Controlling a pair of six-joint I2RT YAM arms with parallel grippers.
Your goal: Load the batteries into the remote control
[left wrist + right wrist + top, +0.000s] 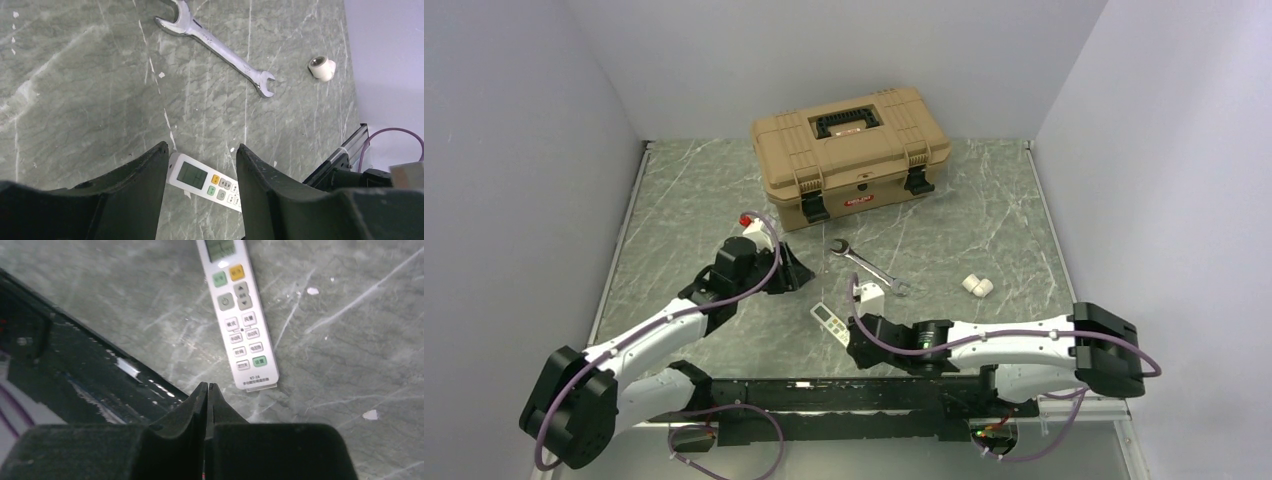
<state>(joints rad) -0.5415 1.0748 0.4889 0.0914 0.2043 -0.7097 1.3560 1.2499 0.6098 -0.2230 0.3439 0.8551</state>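
The remote control [829, 322] is a slim white bar lying flat on the grey marble table, screen and buttons facing up. My left gripper [796, 278] hangs above and behind it, open and holding nothing. In the left wrist view the remote control [205, 181] shows between the two dark fingers [145, 190]. My right gripper [852, 345] is shut and empty. Its closed tips [207, 385] sit just short of the lower end of the remote control [240, 315], apart from it. I cannot make out any batteries in these views.
A steel wrench [869, 265] lies behind the remote, also seen as the wrench [215, 45]. A small white cylindrical piece [977, 286] rests to the right. A tan toolbox [849, 150], closed, stands at the back. The black base rail [824, 395] runs along the near edge.
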